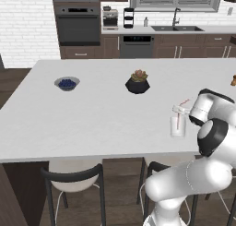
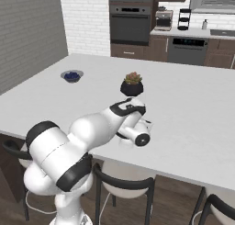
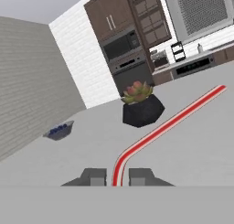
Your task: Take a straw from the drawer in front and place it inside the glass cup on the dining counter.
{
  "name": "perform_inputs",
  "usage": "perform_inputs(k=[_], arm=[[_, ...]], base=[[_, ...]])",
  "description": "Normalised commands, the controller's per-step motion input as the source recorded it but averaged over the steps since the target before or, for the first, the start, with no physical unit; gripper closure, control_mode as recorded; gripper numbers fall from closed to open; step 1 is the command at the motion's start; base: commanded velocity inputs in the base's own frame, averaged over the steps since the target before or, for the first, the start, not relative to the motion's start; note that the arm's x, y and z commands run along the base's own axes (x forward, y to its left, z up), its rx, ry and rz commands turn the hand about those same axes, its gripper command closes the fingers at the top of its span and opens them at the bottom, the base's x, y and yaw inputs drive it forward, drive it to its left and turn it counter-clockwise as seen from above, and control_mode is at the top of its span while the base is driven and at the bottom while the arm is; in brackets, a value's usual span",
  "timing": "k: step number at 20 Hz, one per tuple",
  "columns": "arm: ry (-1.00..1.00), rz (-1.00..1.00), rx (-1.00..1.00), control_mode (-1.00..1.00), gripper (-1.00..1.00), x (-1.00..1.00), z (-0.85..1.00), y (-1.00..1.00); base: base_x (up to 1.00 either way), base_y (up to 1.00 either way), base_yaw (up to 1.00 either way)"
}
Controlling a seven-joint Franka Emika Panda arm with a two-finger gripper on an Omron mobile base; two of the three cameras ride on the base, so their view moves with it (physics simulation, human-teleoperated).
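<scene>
Pincer: one, two dark tips pinching the straw high on its stem, just below the bend, so the free length runs toward 2 o'clock in the hand view. Straw: one, red and white, bent; in the left base view its lower stem is down inside the glass cup, the bent top above the rim. Cup: one, upright on the dining counter, at 9 o'clock of the wrist. Potted succulent: one, at 11 o'clock of the cup. Bowl of blueberries: one, further toward 10 o'clock. Chairs: two show at the near edge.
</scene>
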Motion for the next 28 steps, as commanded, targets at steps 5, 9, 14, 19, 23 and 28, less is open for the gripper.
perform_inputs(k=[5, 9, 14, 19, 23, 28], arm=[[0.0, 0.0, 0.0, -1.0, 1.0, -0.36, -0.09, 0.0], [0.0, -0.02, 0.0, -1.0, 1.0, -0.46, 0.0, -0.01], [0.0, -0.05, 0.0, -1.0, -1.0, -0.18, -0.05, 0.0], [0.0, -0.07, -0.01, -1.0, -1.0, 0.0, -0.01, 0.0], [-0.02, -0.08, -0.03, -1.0, -1.0, 0.0, 0.02, -0.05], [-0.05, -0.11, -0.09, -1.0, -1.0, 0.0, 0.24, -0.09]], base=[[0.0, 0.0, 0.0], [0.0, 0.0, 0.0], [0.0, 0.0, 0.0], [0.0, 0.0, 0.0], [0.0, 0.0, 0.0], [0.0, 0.0, 0.0]])
